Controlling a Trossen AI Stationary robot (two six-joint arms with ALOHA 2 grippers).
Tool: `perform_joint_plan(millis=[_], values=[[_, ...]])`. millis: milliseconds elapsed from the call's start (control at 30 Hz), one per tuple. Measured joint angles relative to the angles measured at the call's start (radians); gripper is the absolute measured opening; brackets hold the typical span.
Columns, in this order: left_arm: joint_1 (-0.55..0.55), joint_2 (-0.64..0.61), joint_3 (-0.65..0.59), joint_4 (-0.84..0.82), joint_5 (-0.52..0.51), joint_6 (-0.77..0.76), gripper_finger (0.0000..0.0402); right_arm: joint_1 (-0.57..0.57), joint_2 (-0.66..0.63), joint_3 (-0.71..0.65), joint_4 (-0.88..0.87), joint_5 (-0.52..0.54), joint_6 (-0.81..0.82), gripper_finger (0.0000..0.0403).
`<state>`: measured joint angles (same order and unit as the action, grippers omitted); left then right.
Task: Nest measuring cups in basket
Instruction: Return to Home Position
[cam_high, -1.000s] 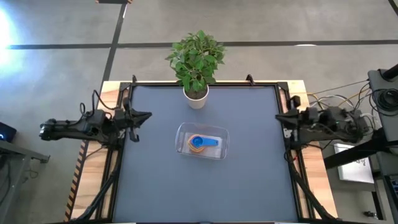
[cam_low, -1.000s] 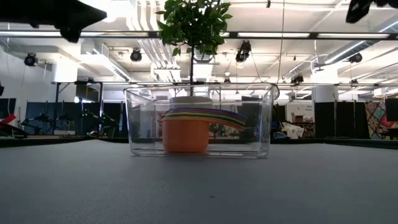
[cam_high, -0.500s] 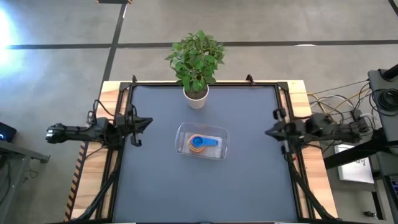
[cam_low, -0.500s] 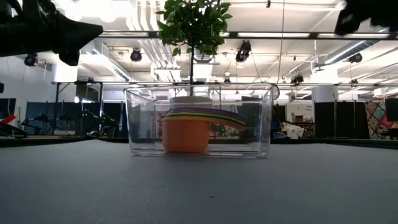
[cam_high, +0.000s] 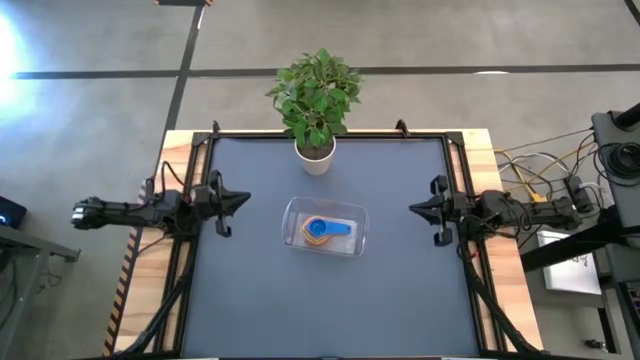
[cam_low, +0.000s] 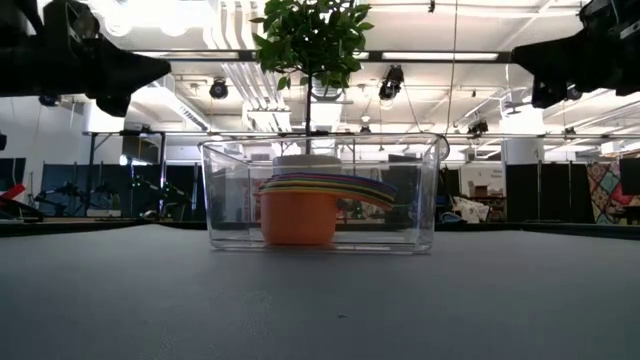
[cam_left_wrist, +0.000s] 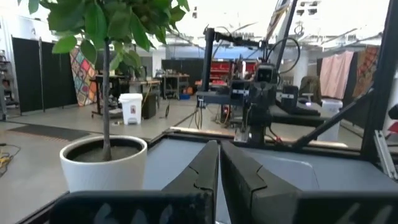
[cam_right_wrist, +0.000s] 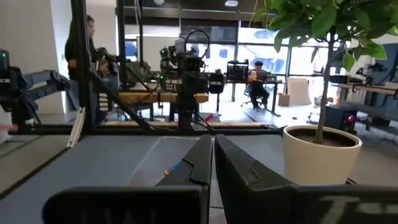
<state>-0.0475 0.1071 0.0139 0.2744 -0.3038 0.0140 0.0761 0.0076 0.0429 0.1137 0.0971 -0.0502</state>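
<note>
The measuring cups (cam_high: 320, 229) sit nested in the basket (cam_high: 356, 247) at the middle of the desk (cam_high: 300, 320), well apart from the left gripper (cam_high: 240, 200) at the left edge and the right gripper (cam_high: 414, 208) at the right edge, both with fingers pressed together.

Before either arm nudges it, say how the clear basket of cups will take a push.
The clear basket looks light, with a wide flat base, so it likely slides on the smooth table, not tips. The nested measuring cups sit loose inside and may shift. Left gripper and right gripper wait aside.
</note>
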Motion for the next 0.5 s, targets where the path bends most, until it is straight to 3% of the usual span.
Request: perform_joint_plan(millis=[500], values=[[0.0,0.054,0.0,0.001,0.0,-0.001,0.0,0.0,0.042,-0.005,-0.012,0.035,-0.012,0.0009]])
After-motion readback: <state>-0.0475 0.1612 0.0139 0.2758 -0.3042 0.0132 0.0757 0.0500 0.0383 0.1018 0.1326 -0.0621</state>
